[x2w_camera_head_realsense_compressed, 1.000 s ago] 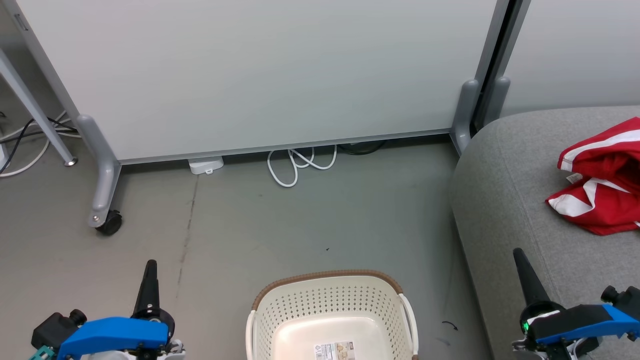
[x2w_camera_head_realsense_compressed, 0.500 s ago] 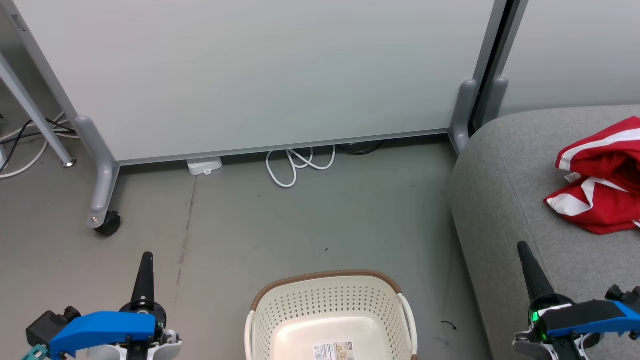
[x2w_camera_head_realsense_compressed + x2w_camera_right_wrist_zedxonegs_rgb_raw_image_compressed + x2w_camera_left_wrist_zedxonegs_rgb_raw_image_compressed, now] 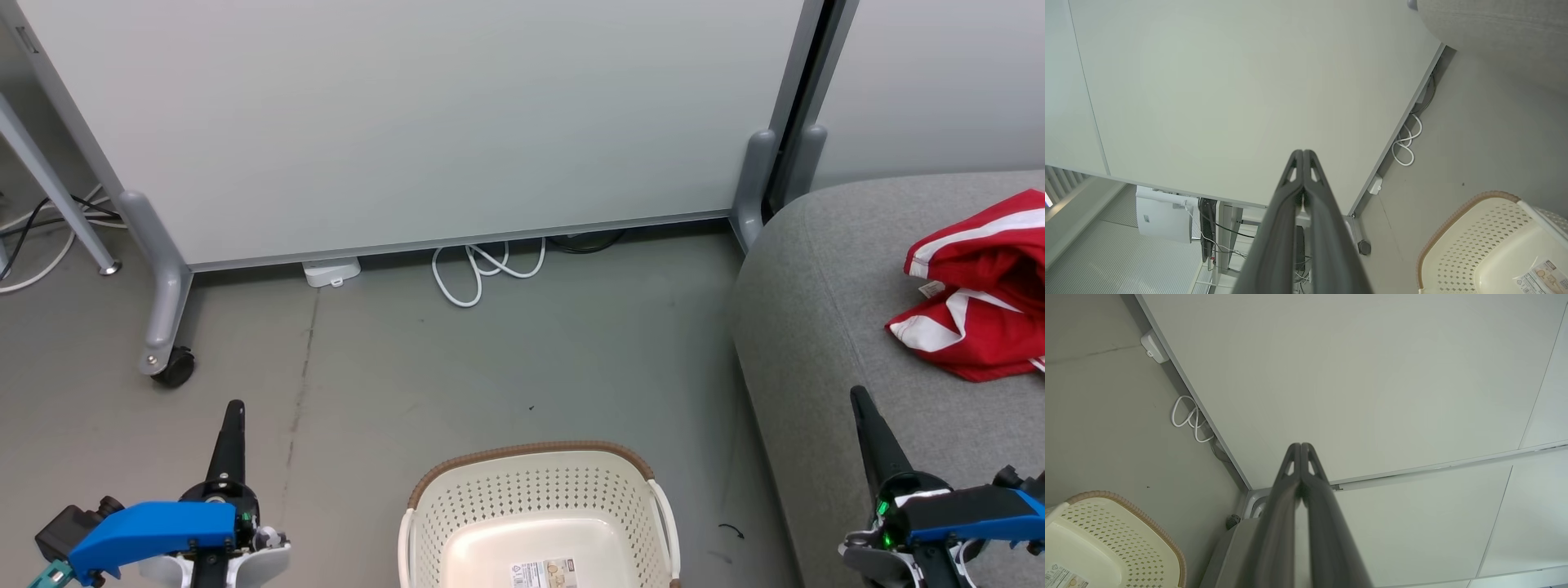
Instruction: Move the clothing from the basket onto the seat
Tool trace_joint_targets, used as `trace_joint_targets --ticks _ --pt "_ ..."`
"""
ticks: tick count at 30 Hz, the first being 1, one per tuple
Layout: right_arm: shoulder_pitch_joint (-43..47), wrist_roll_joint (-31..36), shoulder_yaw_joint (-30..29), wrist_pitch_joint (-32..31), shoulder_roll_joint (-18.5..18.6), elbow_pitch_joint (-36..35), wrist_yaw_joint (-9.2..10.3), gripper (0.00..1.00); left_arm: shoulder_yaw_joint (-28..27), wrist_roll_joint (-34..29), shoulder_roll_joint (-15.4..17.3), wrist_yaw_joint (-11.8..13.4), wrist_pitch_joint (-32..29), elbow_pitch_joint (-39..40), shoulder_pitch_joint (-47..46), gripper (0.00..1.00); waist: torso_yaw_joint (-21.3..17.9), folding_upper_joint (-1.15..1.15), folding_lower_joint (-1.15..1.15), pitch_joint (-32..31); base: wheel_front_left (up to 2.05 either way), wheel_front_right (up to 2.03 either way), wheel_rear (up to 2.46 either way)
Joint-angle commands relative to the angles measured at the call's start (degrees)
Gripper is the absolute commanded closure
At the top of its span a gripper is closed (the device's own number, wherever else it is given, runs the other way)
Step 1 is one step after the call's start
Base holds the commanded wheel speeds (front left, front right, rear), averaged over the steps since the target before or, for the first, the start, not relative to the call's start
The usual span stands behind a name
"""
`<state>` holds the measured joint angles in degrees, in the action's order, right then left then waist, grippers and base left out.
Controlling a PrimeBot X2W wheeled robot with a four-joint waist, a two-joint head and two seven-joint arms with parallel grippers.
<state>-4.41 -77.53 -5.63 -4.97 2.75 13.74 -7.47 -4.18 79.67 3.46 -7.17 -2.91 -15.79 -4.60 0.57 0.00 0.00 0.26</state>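
The red clothing [image 3: 984, 290] with white stripes lies crumpled on the grey seat [image 3: 824, 327] at the right edge of the head view. On the floor at the bottom centre stands the cream basket [image 3: 535, 518], holding no fabric, a label on its bottom. The same basket [image 3: 1106, 539] shows in the left wrist view and the basket [image 3: 1490, 245] in the right wrist view. My left gripper [image 3: 234, 408] is shut at the lower left, well left of the basket. My right gripper [image 3: 857, 396] is shut above the seat's front part. Both pairs of fingers [image 3: 1300, 447], [image 3: 1302, 153] are pressed together with nothing between them.
A white partition panel [image 3: 424, 122] on grey wheeled feet [image 3: 167, 359] stands behind the floor. White cable loops [image 3: 482, 269] and a small white box [image 3: 331, 271] lie at its base. More cables [image 3: 41, 229] run at the far left.
Both grippers have risen slightly higher in the head view, the left drifting left and the right drifting right. The camera has shifted a little. Clothing and basket stay put.
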Motion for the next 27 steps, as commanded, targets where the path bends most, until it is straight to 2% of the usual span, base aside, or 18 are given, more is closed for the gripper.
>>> trace_joint_targets --ticks 1,27 --pt "-1.02 -1.45 -0.18 -0.28 0.19 -0.14 -0.03 1.0 -0.4 1.13 0.03 -0.43 -0.39 0.53 -1.02 1.0 -0.03 0.0 0.0 0.0 0.0 0.0 0.0" --pt "-1.86 -12.33 -0.83 -1.42 0.21 0.26 -0.04 1.0 -2.17 10.45 -0.48 -0.53 -3.16 1.62 -1.81 1.0 -0.45 0.0 0.0 -0.06 0.0 0.0 0.0"
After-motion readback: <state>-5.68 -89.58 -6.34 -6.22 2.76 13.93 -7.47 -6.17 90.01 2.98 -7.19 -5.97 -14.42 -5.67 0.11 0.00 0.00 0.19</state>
